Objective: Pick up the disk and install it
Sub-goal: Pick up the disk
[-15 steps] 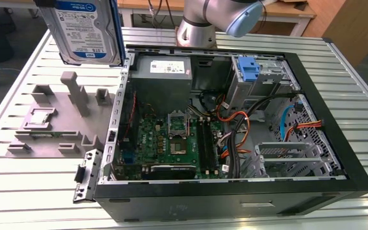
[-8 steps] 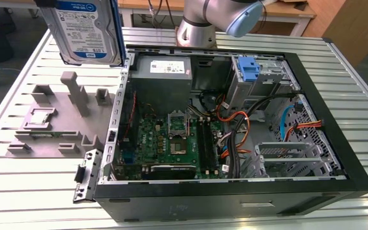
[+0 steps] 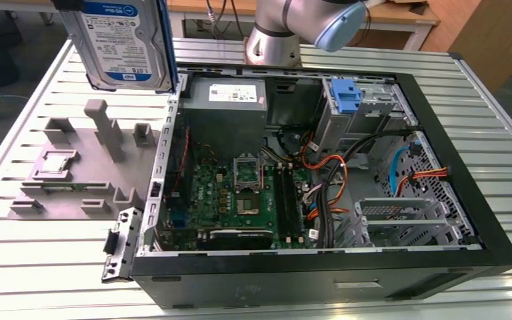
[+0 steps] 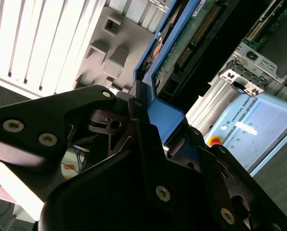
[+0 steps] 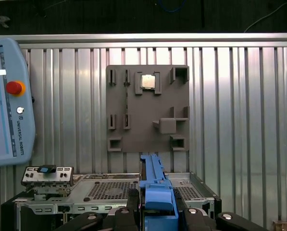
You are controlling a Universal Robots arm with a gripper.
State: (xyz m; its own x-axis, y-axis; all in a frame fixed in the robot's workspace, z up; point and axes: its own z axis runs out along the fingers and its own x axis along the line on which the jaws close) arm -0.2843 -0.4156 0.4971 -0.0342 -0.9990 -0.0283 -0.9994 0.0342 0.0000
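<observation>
**Halfway there.** We find the disk (image 3: 123, 43) clear of the worktop (image 3: 51, 267). It hangs upright at the exterior view's far left, its white and blue label towards that camera. It sits above the grey plate (image 3: 78, 167) and just outside the left wall of the open case (image 3: 483, 200), touching neither. The arm (image 3: 279, 30) rises behind the case.

In both wrist views we see the claw (image 5: 155, 211) clenched on the disk. Its black fingers (image 5: 186, 219) press on either side of the blue carrier that frames the drive. In the second wrist view the claw (image 4: 148, 120) grips that blue edge, and the drive's green circuit side runs away from the camera. To us the grip looks square, with the carrier centred between the fingers.

So the pick-up, as we judge it, is done. The install is not, since no part of the disk is inside the case. There, the drive cage at the far right corner carries a lone blue bracket (image 3: 349, 100). The board (image 3: 238, 193), the cables and a second metal cage (image 3: 399, 217) lie open to view. We cannot tell which bay is meant for the disk.

In the first wrist view the plate lies flat on the worktop beyond the case, with a small chip (image 5: 148, 82) seated in one socket. A grey-blue pendant (image 5: 8, 101) with a red button is at the left edge.
</observation>
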